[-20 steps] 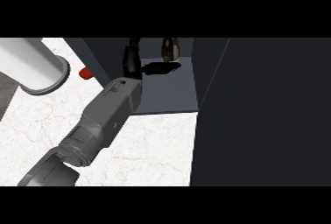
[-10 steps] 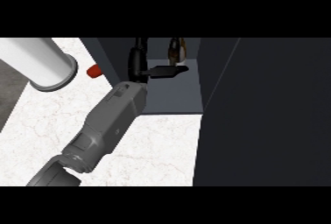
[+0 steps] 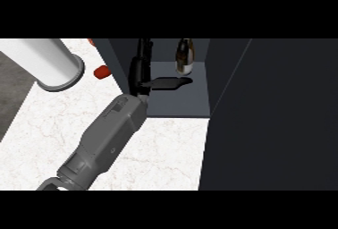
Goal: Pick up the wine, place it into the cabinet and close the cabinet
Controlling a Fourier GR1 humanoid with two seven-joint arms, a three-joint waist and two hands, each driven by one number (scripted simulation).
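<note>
the fingers of the left hand (image 3: 141, 67) are released; the bottle (image 3: 185, 56), just right of them, could be toppled in the cabinet (image 3: 178, 105) if clipped by the thumb.

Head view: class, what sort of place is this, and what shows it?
Probably a kitchen: a white marbled countertop, a dark open cabinet beside it, and a wine bottle standing inside the cabinet.

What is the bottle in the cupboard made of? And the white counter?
The bottle looks like dark glass: its side is smooth and shiny, with pale glints on it. I cannot tell what the lighter band lower down is; it may be a paper label. The counter looks like polished white marble, because thin reddish-grey veins run across it. It could also be a printed top.
</note>
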